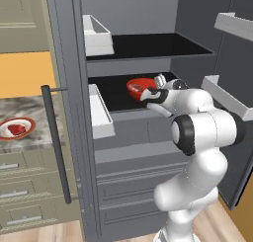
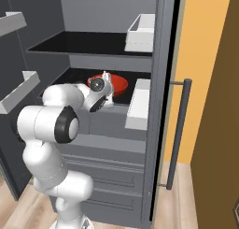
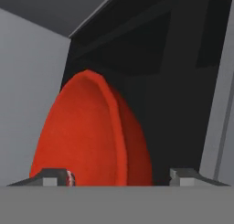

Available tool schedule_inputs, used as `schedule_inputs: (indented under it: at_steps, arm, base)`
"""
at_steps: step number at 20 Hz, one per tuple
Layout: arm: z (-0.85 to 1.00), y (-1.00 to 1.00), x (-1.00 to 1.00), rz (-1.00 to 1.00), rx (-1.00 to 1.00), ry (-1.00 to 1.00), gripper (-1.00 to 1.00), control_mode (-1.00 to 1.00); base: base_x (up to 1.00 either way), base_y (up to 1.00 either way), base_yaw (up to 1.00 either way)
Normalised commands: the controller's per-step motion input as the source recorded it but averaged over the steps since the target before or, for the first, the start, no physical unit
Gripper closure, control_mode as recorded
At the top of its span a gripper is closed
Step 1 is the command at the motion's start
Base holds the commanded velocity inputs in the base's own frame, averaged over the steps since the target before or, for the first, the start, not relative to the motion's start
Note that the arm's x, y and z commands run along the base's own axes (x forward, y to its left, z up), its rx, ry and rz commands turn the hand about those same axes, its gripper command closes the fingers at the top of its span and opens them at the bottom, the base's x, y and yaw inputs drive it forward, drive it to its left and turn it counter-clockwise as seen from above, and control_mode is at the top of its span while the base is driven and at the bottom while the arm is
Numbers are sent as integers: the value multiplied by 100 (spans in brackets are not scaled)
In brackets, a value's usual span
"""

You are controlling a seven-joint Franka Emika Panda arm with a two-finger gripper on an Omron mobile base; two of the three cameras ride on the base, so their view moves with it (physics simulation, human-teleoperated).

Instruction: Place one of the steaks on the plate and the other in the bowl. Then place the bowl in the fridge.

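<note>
The bowl sat on the lower dark shelf of the open fridge, near the shelf's front. The gripper was right at its near rim. In the hand view the fingertips stood wide apart, one against the rim and the other clear of it, so the jaws read as open with nothing clamped. The plate lay well apart on the counter left of the fridge, with a red steak on it.

Risks, as judgements: one finger stayed so close to the rim that pulling straight back could catch it and drag or tip the bowl off the shelf front. The forearm passed close to the door bins; a wide swing on the way out could clip them.

Hard to make out: the bowl's inside was only partly visible, though the second steak showed there. The wrist covered the bowl's near edge in both base views, so I could not tell whether it rested flat. Contact between finger and rim was unclear.
</note>
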Motion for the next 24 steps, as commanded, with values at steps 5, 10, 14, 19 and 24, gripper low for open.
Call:
schedule_inputs:
  at_steps: [5,10,14,19,24]
  arm:
    - [52,0,4,0,0,-20,-100,-100]
    - [9,-2,-14,0,0,-13,-100,-100]
    - [26,-9,-35,0,0,-1,-100,-100]
    - [47,-3,-63,0,0,2,-100,-100]
    - [77,3,-65,0,-2,19,-100,-100]
  base:
    - [0,0,0]
    - [0,0,0]
    - [0,0,0]
    - [0,0,0]
    - [0,0,0]
